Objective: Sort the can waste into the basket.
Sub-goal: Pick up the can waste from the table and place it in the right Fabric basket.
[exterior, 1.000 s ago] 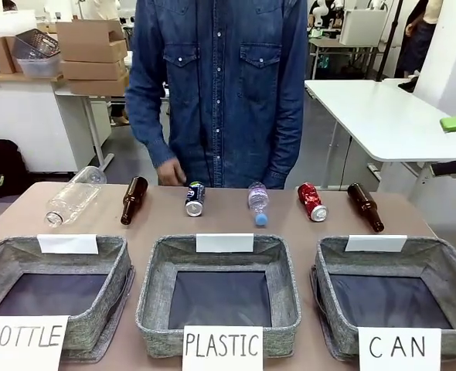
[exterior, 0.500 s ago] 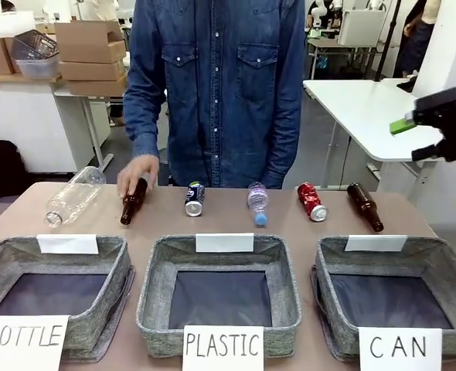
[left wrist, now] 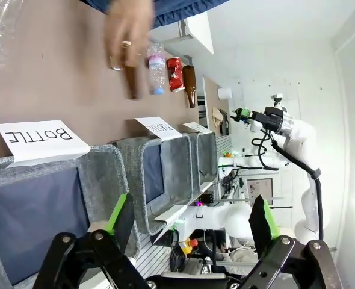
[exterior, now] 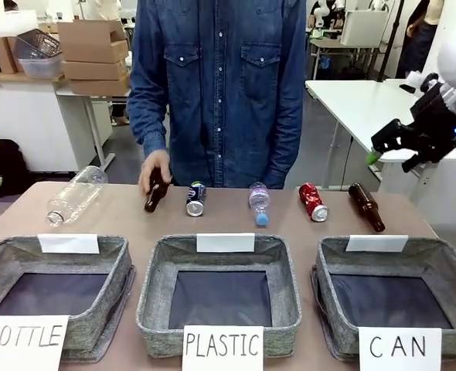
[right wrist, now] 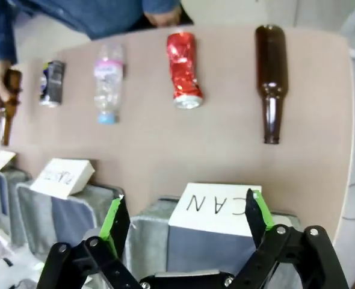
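The shiny red can lies crushed on the table's far side, right of centre, and the dark can lies left of centre. The grey basket with the "CAN" card stands at the near right. My right gripper hangs open in the air above and to the right of that basket. Its wrist view looks down on the red can, the dark can and the basket, with the right gripper holding nothing. My left gripper is open and holds nothing over the "BOTTLE" bin.
A person's hand grips a brown bottle beside the dark can. Another brown bottle lies right of the red can. A small plastic bottle and a large clear one lie in the same row. The "PLASTIC" bin and "BOTTLE" bin stand near.
The person's hand took hold of the left brown bottle and shifted it right, toward the dark can. My right gripper came into view from the right edge, moving lower and leftward.
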